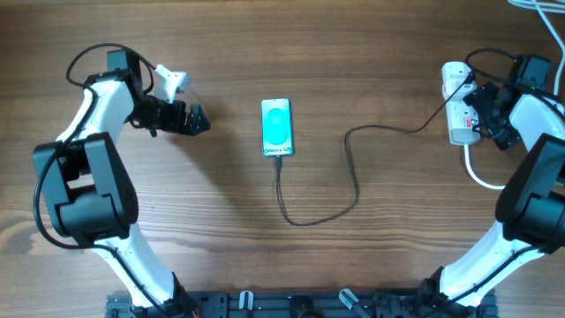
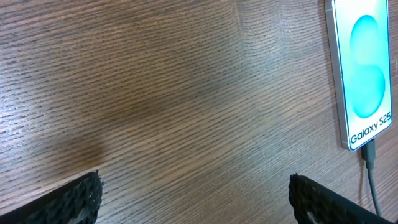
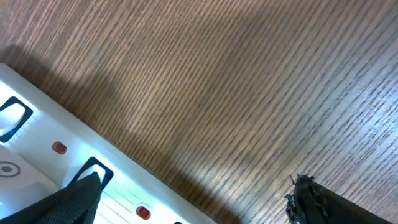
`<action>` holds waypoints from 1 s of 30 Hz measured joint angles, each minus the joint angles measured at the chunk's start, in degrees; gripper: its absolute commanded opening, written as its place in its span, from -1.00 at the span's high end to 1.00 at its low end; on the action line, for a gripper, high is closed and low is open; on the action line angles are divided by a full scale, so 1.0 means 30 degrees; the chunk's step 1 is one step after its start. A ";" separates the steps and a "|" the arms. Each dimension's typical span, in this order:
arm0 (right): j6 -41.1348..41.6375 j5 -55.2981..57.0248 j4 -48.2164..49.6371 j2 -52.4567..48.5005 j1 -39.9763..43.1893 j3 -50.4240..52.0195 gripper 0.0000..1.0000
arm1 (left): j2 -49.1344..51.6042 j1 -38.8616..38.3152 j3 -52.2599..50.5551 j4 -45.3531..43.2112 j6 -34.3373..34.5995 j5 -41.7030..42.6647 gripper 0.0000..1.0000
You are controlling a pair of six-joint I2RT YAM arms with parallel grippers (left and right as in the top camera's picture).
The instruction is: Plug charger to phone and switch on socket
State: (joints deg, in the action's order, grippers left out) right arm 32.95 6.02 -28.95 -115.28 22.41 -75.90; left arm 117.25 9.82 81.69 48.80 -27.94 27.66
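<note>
Fingertips (image 3: 74,199) of my right gripper (image 3: 193,190) stood spread apart over the socket (image 3: 37,155), one just beside a rocker switch (image 3: 94,169): pressing it looked the next job. And the charger (image 2: 372,180) already sat plugged into the phone (image 2: 364,68), mid-table, reading "Galaxy S25". My left gripper (image 2: 193,190) hung wide apart, empty.

A brown wooden table (image 1: 221,53) with fine, straight grain is seen in every view, evenly lit, with soft shadows cast upon it.
</note>
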 measured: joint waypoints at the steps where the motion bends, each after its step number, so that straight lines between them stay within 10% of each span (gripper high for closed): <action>1: -0.0044 0.0007 0.0000 0.0000 -0.0015 0.0000 -0.99 | 0.0000 0.0000 0.0000 0.0000 0.0000 0.0000 -1.00; 30: 0.0539 0.0998 0.0612 -0.0007 -0.0546 -0.0066 -1.00 | 0.0000 0.0000 0.0000 0.0000 0.0000 0.0000 -1.00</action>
State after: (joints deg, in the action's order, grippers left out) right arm 34.57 9.02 -27.11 -115.31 20.78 -76.09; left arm 117.25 9.82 81.69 48.80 -27.94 27.66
